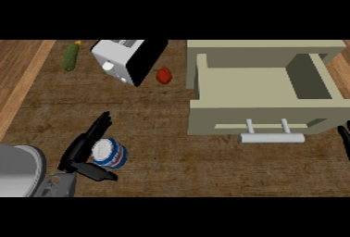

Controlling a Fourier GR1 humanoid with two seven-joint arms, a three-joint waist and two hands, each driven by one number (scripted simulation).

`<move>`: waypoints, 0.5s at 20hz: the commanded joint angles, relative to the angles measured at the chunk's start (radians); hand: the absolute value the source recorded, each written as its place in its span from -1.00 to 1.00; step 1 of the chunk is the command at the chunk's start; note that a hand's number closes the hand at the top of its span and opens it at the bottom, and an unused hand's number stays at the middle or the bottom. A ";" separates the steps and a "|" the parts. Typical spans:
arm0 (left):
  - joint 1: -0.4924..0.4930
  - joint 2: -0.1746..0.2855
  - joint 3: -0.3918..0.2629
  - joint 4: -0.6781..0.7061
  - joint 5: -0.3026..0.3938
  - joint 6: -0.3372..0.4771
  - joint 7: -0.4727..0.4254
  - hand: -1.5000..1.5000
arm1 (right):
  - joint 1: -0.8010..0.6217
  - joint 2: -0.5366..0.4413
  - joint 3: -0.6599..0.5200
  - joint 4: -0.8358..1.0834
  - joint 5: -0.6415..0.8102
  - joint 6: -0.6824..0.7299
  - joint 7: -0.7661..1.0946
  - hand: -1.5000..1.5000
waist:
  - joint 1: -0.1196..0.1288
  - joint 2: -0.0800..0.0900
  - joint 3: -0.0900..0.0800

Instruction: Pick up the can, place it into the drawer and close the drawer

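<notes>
1. Can [110,153] stands upright on counter [205,166], lower left, lid facing up, blue-and-white side.
2. Left hand [78,150] sits right against the can's left side.
3. Its fingers [99,125] are straight and pressed together, pointing away past the can. Thumb [97,172] is spread out on the can's near side. Can sits in the gap between them, not wrapped.
4. Drawer [253,115] is at upper right, pulled out, well apart from the can.
5. Handle [272,137] is on the drawer front, facing the robot.
6. Right hand [344,139] is only a black sliver at the right edge, near the handle. Cannot tell its fingers.
7. Toaster [123,58] at the back, cucumber [70,57] to its left, a red vegetable [163,75] between toaster and drawer.
</notes>
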 commanded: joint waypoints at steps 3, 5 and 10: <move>-0.064 -0.008 -0.005 0.045 0.004 0.009 0.041 -1.00 | -0.015 0.028 0.030 0.023 0.041 -0.018 -0.045 -1.00 | 0.000 0.000 0.000; -0.061 -0.034 -0.030 0.065 -0.020 0.027 -0.005 -1.00 | 0.032 -0.012 -0.049 -0.011 -0.055 0.039 -0.019 -1.00 | -0.003 0.000 0.000; -0.005 -0.005 -0.044 -0.043 0.007 -0.042 0.027 -1.00 | -0.003 -0.005 -0.005 -0.071 -0.019 0.011 0.082 -1.00 | 0.002 -0.001 0.000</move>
